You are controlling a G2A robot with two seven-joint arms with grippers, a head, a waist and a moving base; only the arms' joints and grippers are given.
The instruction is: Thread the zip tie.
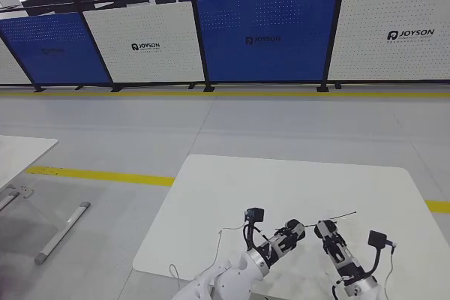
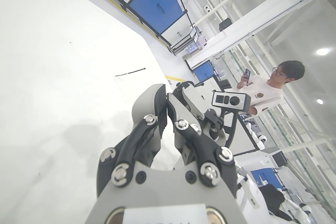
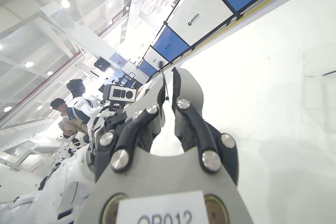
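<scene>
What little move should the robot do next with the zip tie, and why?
Probably open the left hand and ease it toward the right hand. The right hand looks pinched on a zip tie, while the left hand is shut on nothing, so it cannot yet take the tie's loose end.

Both arms are sitting low, forearms angling inward, tips close together. Left claw [image 2: 167, 104] is holding fingers [image 2: 157, 104] pressed together; right claw [image 3: 168, 78] is pinching a thin black zip tie [image 3: 164, 86].
</scene>
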